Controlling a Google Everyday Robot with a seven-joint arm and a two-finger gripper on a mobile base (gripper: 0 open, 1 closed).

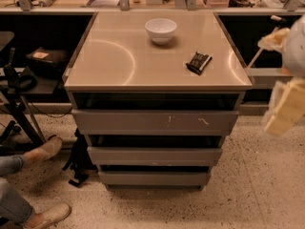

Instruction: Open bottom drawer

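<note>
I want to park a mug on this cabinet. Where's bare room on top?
The cabinet top is bare on its left half, left of the white bowl, and along the front strip in front of the black packet. Between bowl and packet it is tighter. The gripper hangs off the cabinet's right side, well above the bottom drawer.

Cream end effector [286, 109] right; grey drawer [153, 178].

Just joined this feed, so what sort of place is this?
Probably an office or lab workspace: a drawer cabinet holding a bowl, cluttered counters behind, someone's shoes left. The tool hangs at the right edge.
</note>
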